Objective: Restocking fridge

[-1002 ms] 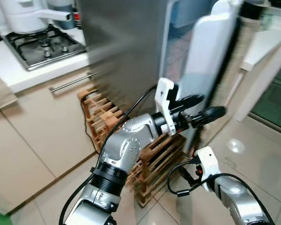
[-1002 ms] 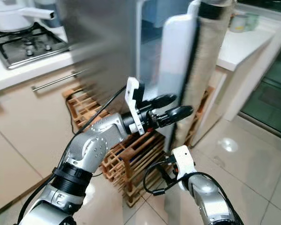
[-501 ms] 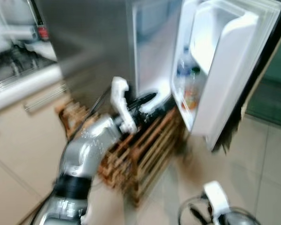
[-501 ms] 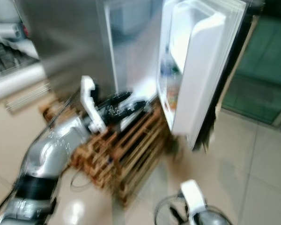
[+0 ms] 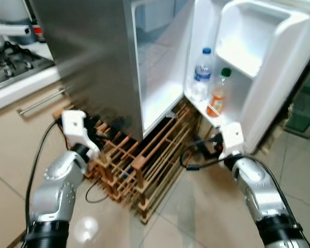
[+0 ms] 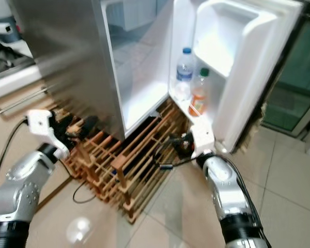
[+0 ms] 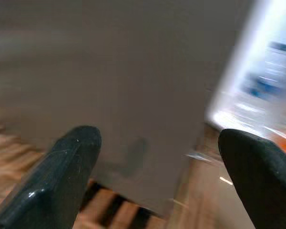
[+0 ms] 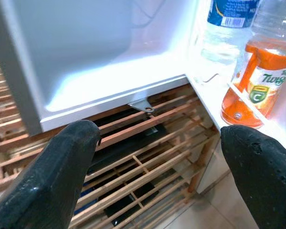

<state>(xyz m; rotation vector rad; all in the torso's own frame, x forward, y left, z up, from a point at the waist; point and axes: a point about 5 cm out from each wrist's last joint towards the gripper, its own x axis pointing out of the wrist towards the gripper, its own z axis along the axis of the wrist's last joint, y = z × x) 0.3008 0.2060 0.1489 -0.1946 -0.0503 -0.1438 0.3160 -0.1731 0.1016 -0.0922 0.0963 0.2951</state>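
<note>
The steel fridge (image 5: 88, 62) stands with its white door (image 5: 263, 72) swung wide to the right. Its inside (image 5: 155, 67) looks bare. On the door's lower shelf stand a clear water bottle (image 5: 199, 77) and an orange juice bottle (image 5: 218, 95). My left gripper (image 5: 106, 135) is open, low by the fridge's steel side, over the wooden rack (image 5: 144, 165). My right gripper (image 5: 204, 147) is open too, just below the door shelf. In the right wrist view both fingers (image 8: 62, 171) frame the fridge's bottom edge, with the juice bottle (image 8: 255, 81) and water bottle (image 8: 229, 28) close ahead.
The slatted wooden rack lies on the tiled floor (image 5: 196, 217) under and in front of the fridge. A black cable (image 5: 194, 160) loops near my right wrist. A counter with a gas hob (image 5: 10, 57) and a cabinet handle (image 5: 41, 101) are on the left.
The view has swung right. The fridge door has gone from nearly edge-on to wide open. My left gripper has dropped back from the door edge to the rack; my right arm has risen toward the door.
</note>
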